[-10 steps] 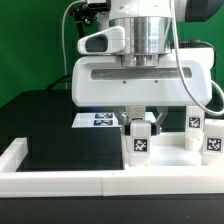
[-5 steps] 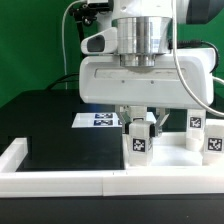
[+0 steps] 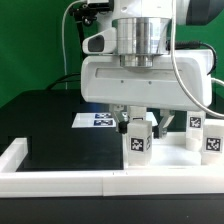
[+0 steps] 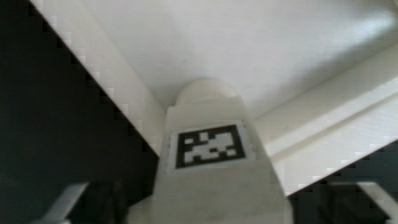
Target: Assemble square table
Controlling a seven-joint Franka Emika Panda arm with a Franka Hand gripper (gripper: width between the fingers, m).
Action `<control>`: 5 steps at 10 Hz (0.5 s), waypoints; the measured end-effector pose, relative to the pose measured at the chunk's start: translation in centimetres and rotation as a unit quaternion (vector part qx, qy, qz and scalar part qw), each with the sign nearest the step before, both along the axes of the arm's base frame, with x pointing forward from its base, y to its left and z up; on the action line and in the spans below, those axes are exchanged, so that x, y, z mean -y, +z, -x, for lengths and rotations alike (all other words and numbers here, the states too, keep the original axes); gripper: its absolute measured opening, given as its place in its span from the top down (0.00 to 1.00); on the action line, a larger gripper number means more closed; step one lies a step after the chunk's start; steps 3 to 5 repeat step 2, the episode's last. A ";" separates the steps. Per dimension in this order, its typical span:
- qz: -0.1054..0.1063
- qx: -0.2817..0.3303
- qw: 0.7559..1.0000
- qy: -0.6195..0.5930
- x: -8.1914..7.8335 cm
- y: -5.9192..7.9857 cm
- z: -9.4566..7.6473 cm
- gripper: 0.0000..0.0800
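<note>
Evidently the gripper (image 3: 138, 124) stands with jaws parted around the upright tagged leg (image 3: 138, 144), which sits between the fingertips on the white slab (image 3: 150, 170) near the border rail (image 3: 60, 178). A finger may be brushing the leg; I cannot tell. A careless lift could then tip or drag it. In the wrist view the leg (image 4: 214, 150) rises centred between the fingers.

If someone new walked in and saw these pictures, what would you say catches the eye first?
First, the gripper reaching down at the middle of the exterior view, its fingers either side of an upright white tagged leg. The square slab lies flat beneath it. More tagged legs stand at the exterior view's right, and the marker board lies flat on the black table behind.
</note>
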State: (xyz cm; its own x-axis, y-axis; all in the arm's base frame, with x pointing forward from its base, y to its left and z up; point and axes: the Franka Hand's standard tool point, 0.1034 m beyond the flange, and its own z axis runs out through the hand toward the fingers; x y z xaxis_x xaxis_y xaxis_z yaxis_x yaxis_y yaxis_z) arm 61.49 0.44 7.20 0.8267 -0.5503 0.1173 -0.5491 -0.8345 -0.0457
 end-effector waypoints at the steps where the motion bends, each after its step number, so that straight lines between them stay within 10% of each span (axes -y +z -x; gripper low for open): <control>1: 0.000 0.000 1.000 0.000 0.0 0.0 0.0 0.22; 5: 0.000 0.000 1.000 0.000 0.0 0.0 0.0 0.20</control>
